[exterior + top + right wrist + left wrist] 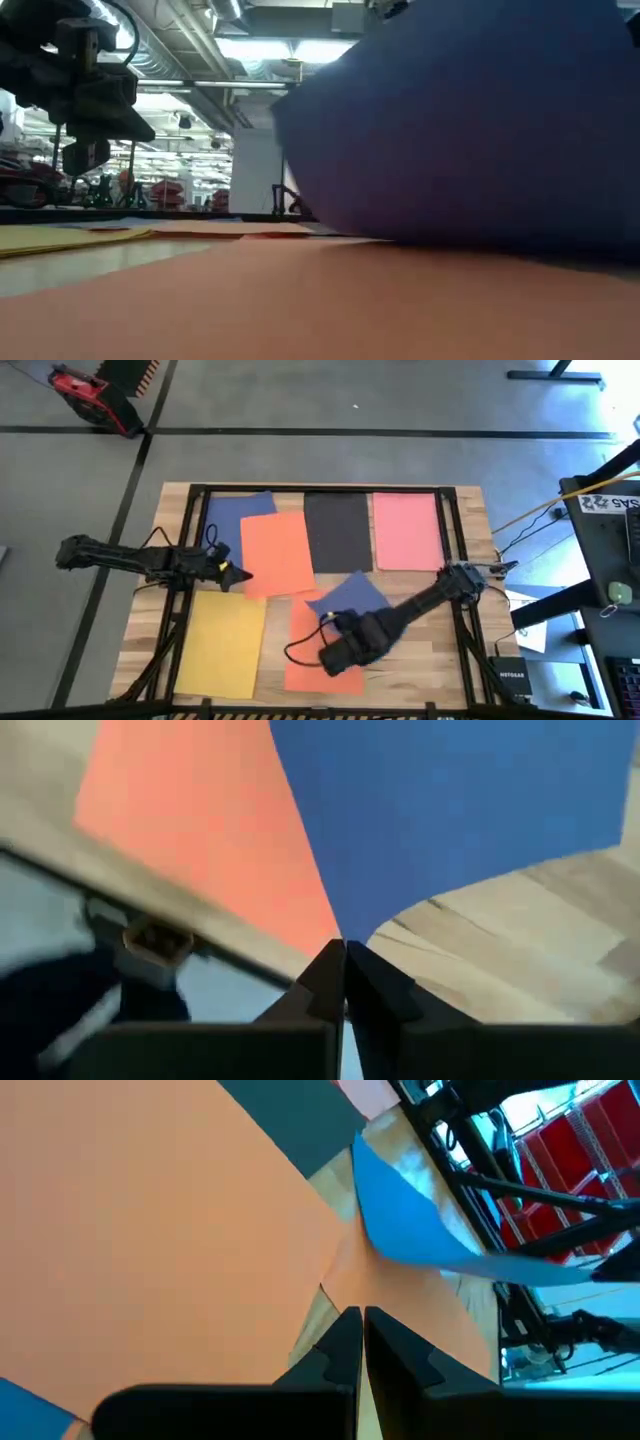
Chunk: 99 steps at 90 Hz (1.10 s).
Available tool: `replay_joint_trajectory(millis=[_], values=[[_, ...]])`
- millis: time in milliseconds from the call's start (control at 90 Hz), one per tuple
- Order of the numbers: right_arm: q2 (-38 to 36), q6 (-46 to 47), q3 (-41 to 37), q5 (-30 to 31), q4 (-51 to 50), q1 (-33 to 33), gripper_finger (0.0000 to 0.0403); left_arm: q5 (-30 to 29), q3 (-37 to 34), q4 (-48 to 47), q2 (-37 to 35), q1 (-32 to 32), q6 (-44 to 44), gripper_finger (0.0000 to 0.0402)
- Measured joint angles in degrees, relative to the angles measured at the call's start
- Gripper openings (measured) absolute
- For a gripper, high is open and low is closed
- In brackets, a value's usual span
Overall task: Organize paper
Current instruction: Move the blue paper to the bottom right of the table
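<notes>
Coloured paper sheets lie flat on the wooden table: blue (232,518), orange (277,552), black (338,530) and pink (407,530) along the far side, yellow (225,642) and a second orange one (318,660) near the front. My right gripper (343,952) is shut on another blue sheet (348,596) at the table's middle; that sheet bows upward (400,1220). My left gripper (238,573) is shut with nothing between its fingers, and hangs a little above the table (85,155) beside the far orange sheet's near left corner (322,1287). My right gripper pinches one corner of the blue sheet (345,925) between its two fingertips, a single layer. That corner is lifted off the table and the sheet curves up from it (470,120). Its far part stays low over the near orange sheet and the wood.
A black frame (455,530) borders the tabletop. A cable (298,650) loops beside my right arm over the near orange sheet. Bare wood (420,650) shows at the near right. A shelf with devices (610,580) stands off the table's right side.
</notes>
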Motion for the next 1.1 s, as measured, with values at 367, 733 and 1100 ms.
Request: replay_joint_trajectory(millis=[367,733,1100], values=[[0.22,28.34,-2.93,12.66,0.07,7.61,0.0000,3.21,0.00,-0.02,-0.01,0.00,-1.53,0.0000],[0.33,6.98,-8.21,4.57,5.63,15.12,0.0000,7.10,0.02,0.02,-0.02,0.00,-0.21,0.0000],[0.33,-23.81,-8.35,-9.90,8.34,21.59,0.0000,7.29,0.02,-0.02,0.00,0.00,1.24,0.0000]])
